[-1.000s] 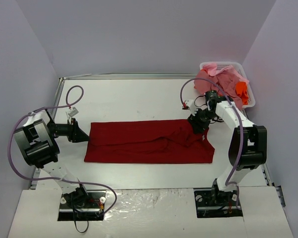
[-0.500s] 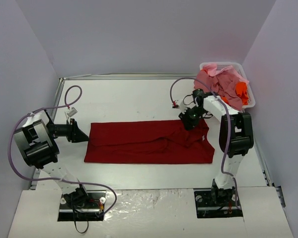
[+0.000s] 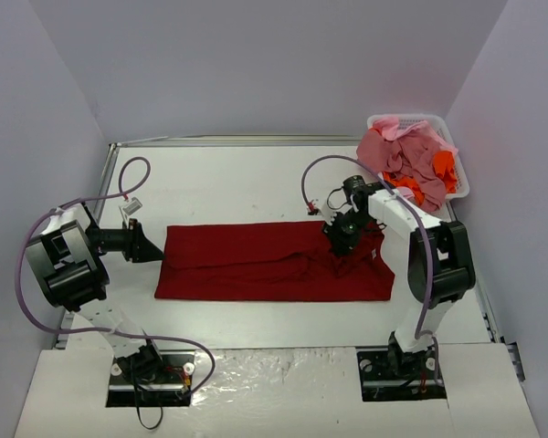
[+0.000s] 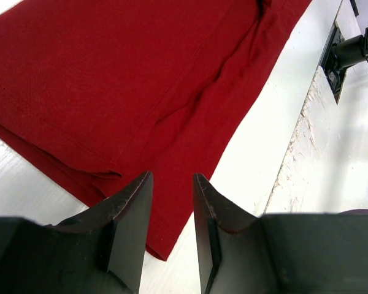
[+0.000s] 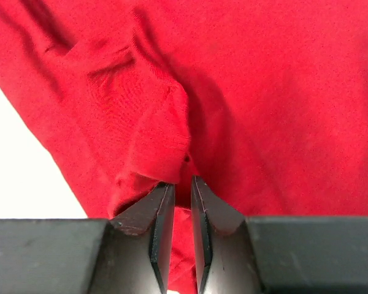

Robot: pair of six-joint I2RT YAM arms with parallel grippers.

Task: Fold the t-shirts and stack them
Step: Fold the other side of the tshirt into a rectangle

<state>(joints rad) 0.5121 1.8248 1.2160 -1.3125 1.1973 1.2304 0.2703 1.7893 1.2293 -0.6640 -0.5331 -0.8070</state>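
A large dark red t-shirt (image 3: pixel 256 260) lies flat across the middle of the table, folded into a long band. My right gripper (image 3: pixel 341 237) is down on its upper right part. In the right wrist view the narrow jaws (image 5: pixel 179 180) are shut on a raised pinch of the red cloth (image 5: pixel 264 92). My left gripper (image 3: pixel 153 249) sits low at the shirt's left edge. Its fingers (image 4: pixel 172 176) stand apart over the shirt's near corner (image 4: pixel 110 79) with nothing gripped. Pink t-shirts (image 3: pixel 406 151) and an orange one (image 3: pixel 445 164) are heaped in the basket.
A white plastic basket (image 3: pixel 411 117) stands at the back right corner, close behind the right arm. Purple cables loop off both arms. Walls close in the table at the left, back and right.
My right gripper has travelled left along the shirt's upper right part and closed on a fold of cloth, which has bunched up. The left arm has stayed still.
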